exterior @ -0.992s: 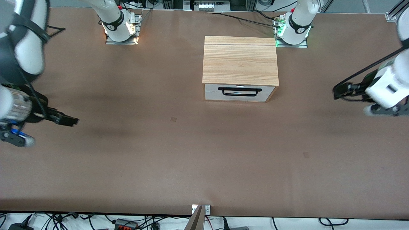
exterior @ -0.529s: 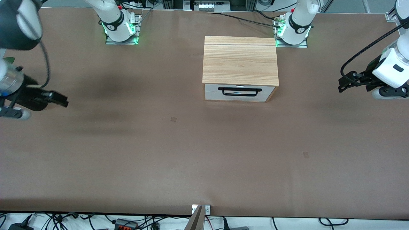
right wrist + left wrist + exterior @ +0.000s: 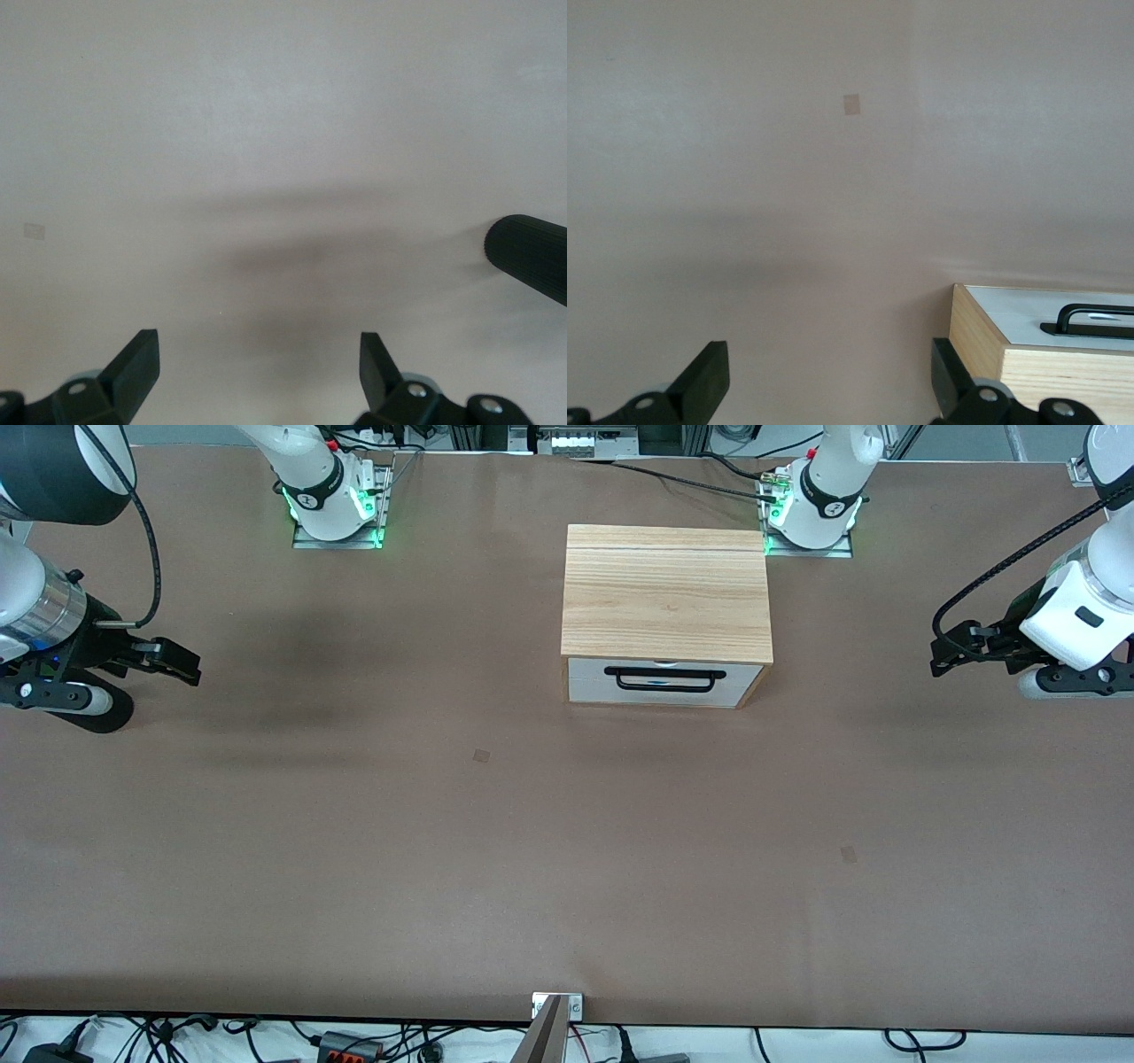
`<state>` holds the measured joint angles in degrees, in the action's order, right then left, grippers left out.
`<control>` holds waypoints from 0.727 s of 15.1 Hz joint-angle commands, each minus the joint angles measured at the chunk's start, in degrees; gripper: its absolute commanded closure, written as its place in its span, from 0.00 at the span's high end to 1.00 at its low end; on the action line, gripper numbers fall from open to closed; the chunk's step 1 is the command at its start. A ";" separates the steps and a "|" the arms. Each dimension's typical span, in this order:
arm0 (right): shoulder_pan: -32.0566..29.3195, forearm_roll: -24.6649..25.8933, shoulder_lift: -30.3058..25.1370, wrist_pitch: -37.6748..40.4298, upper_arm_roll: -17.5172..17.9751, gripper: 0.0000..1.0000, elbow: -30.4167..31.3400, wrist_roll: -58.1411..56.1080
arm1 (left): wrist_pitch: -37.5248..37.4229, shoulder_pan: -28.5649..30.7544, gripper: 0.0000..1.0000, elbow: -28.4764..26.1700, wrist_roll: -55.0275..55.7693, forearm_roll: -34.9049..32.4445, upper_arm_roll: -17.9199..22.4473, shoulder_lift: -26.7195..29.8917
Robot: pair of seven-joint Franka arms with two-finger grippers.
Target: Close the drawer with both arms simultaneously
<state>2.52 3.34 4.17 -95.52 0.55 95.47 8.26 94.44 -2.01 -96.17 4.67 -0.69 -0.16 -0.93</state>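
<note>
The light oak-grain box [image 3: 664, 589] stands on the brown table [image 3: 567, 850] close to the left arm's base. The drawer [image 3: 660, 682] sits pushed in, its white front level with the box face; its black bar handle [image 3: 664, 679] faces the front camera and its floor is hidden. My left gripper [image 3: 943, 657] is open and empty, above the table at the left arm's end, well apart from the box. Its wrist view [image 3: 830, 376] shows a box corner [image 3: 1045, 345] and the handle [image 3: 1094, 316]. My right gripper [image 3: 182, 664] is open and empty at the right arm's end, over bare table [image 3: 259, 363].
The two arm bases [image 3: 332, 500] [image 3: 815, 509] stand along the table edge farthest from the front camera. Two small tape squares [image 3: 481, 755] [image 3: 848, 854] lie on the table. A black ribbed rounded part [image 3: 532, 257] shows at the edge of the right wrist view.
Both arms have drawn back and settled: the right gripper swung toward the bases' side of the table, the left gripper shifted slightly the same way. The drawer and box have not moved.
</note>
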 commanded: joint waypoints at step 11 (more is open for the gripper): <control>-0.50 0.26 -0.92 1.04 1.03 1.00 0.50 -0.61 | -3.56 -0.10 1.00 2.22 -0.19 0.51 -0.19 0.40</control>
<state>2.49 3.34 4.14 -94.87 1.24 95.48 8.26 91.98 -2.15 -94.65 4.67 -0.69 -0.19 -0.92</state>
